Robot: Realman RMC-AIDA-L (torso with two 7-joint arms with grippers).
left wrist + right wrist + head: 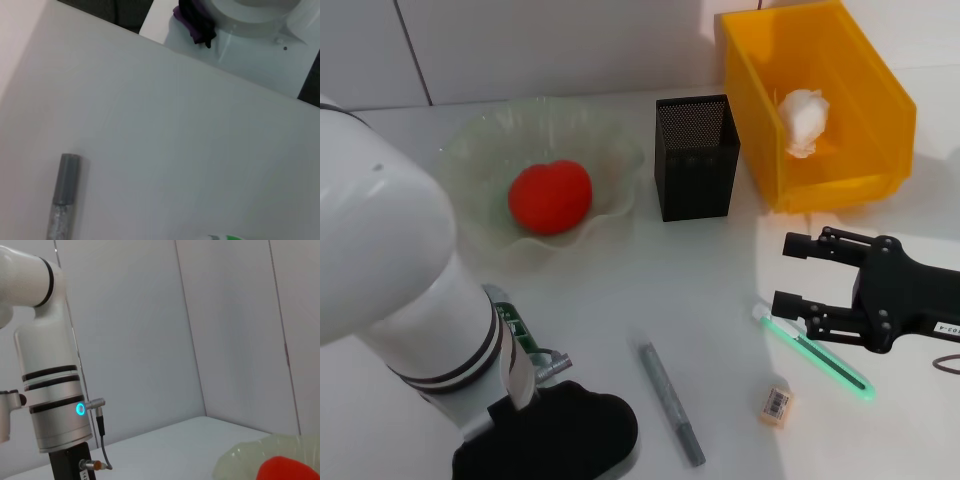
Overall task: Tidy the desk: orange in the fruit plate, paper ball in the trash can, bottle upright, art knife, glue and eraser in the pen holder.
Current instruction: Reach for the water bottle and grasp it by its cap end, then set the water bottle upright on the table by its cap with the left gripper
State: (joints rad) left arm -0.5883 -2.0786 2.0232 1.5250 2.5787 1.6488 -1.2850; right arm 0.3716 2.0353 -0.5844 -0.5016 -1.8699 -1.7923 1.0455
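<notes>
Clearly right tool [798, 273] gapes, empty.

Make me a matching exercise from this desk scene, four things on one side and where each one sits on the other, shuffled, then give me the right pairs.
Things:
1. orange
2. paper ball
3. eraser
4. pen holder

Places:
A. inside the trash can
B. on the desk between the fruit plate and the trash can
C. in the fruit plate
D. on the desk near the right hand

Pairs: 1-C, 2-A, 3-D, 4-B
</notes>
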